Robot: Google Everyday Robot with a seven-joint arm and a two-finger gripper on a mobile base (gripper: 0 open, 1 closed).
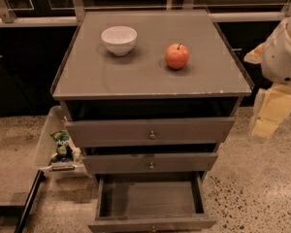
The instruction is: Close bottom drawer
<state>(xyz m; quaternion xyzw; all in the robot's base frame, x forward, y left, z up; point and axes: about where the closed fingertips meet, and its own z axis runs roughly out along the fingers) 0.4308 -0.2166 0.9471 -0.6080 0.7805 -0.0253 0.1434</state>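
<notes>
The bottom drawer (153, 223) of the grey three-drawer cabinet (150, 76) is pulled far out. Its inside is bare, and its small round knob shows at the lower edge of the camera view. My gripper (271, 114) appears as pale yellow parts below a white arm joint (286, 52) at the right edge. It is beside the cabinet's right front corner, level with the top drawer, and touches nothing. It is well above and to the right of the bottom drawer.
The top drawer (150, 130) and middle drawer (150, 163) stand slightly out. A white bowl (119, 39) and a red apple (177, 56) sit on the cabinet top. A clear bin (44, 140) holding a green snack bag (62, 144) stands at the left. The floor is speckled.
</notes>
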